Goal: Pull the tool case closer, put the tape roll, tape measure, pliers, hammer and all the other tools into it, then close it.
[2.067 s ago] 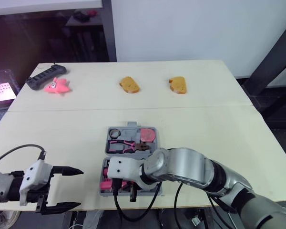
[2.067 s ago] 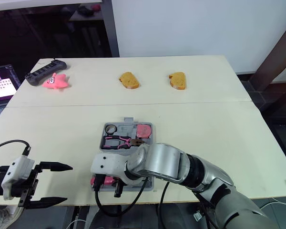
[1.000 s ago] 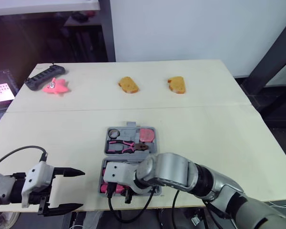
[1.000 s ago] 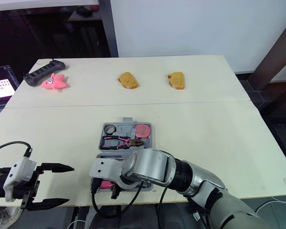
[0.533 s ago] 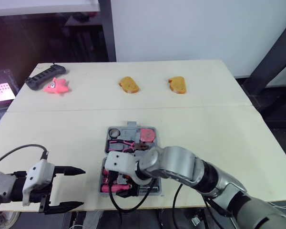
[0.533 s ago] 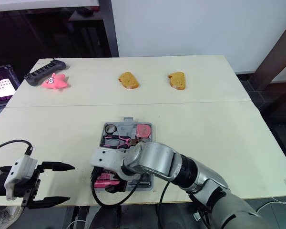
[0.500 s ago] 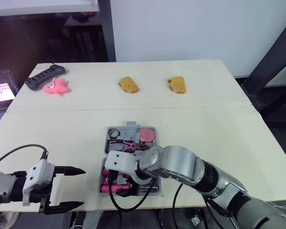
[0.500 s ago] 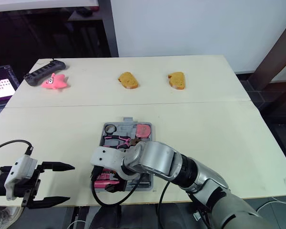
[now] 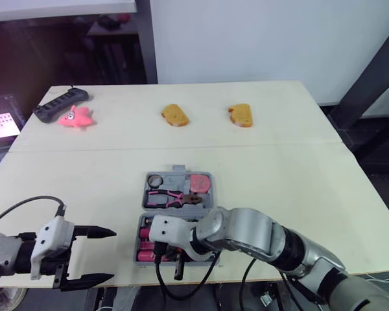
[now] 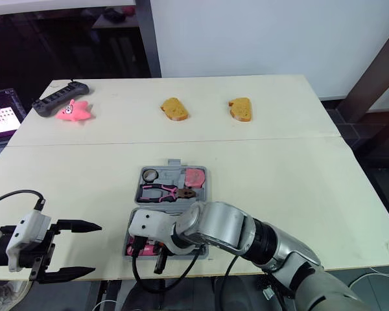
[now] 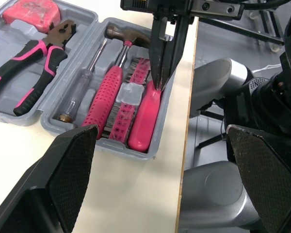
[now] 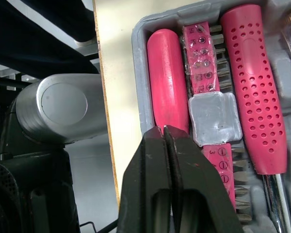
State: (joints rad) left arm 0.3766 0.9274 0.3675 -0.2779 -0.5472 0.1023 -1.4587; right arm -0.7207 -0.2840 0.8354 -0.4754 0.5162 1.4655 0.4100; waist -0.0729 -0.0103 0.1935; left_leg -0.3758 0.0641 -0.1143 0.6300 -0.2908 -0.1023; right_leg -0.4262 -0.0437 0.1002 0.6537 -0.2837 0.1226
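Left gripper (image 9: 111, 254): fingers spread wide, empty, off the table's near edge, well left of the tool case (image 9: 179, 171).
Right gripper (image 12: 163, 131): fingers pressed together, empty, tips over the case's near edge.
Pink handle (image 12: 167, 94): right at those tips; contact unclear.
Hammer (image 11: 106, 97): just beyond them.
Pliers (image 9: 168, 197), tape measure (image 9: 200, 183), tape roll (image 9: 155, 179): farther half, beyond this gripper.

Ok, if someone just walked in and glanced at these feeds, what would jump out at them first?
The open case near the table's front edge, with pink pliers in its far half, draws the eye first. The right gripper is shut, its tips down at the smooth pink handle in the slot nearest the table edge. The left gripper hangs wide open, off to the left by the front edge.
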